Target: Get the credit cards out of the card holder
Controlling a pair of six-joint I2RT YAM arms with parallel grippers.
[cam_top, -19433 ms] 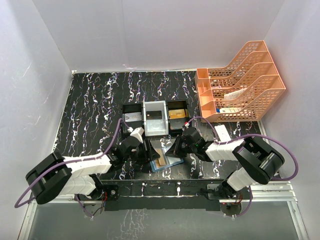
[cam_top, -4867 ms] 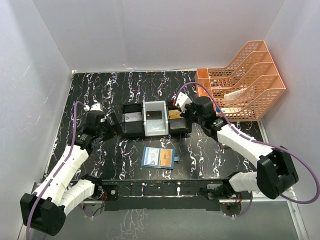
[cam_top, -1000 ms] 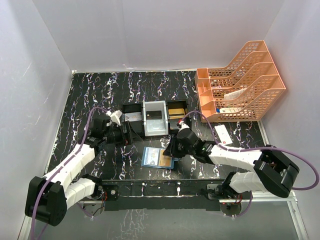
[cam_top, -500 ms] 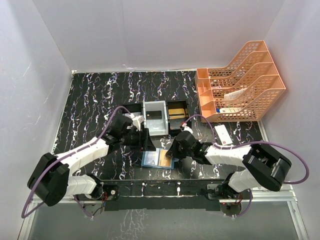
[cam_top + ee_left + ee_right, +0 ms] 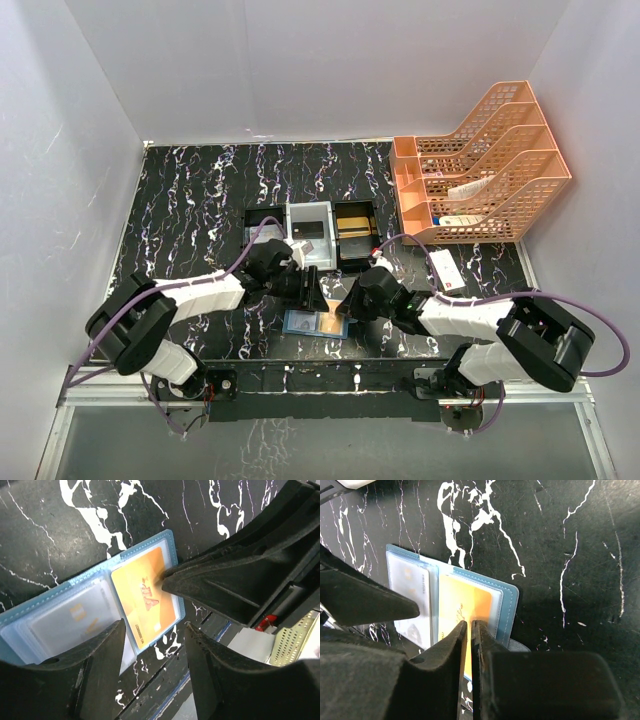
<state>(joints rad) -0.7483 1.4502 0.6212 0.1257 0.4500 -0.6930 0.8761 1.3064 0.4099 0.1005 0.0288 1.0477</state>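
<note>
The blue card holder (image 5: 313,323) lies open near the table's front edge. A gold-tan credit card (image 5: 455,605) (image 5: 142,592) sits in its right clear pocket, and a silver-grey credit card (image 5: 410,592) (image 5: 70,617) in its left one. My right gripper (image 5: 469,624) is shut, its tips resting on the gold card's face near the outer edge; the card lies flat. My left gripper (image 5: 152,647) is open and straddles the holder's near edge, with one fingertip (image 5: 412,611) on the left page. In the top view both grippers meet over the holder, the left gripper (image 5: 305,292) and the right gripper (image 5: 345,305).
A black-and-white three-compartment tray (image 5: 332,215) stands just behind the holder, with a card in each compartment. An orange file rack (image 5: 480,165) fills the back right. A white box with a red mark (image 5: 443,268) lies behind the right arm. The table's front edge (image 5: 200,680) is close.
My left arm swung right from beside the tray to over the holder, its jaws narrowing. My right gripper stayed at the holder's right page, jaws closed.
</note>
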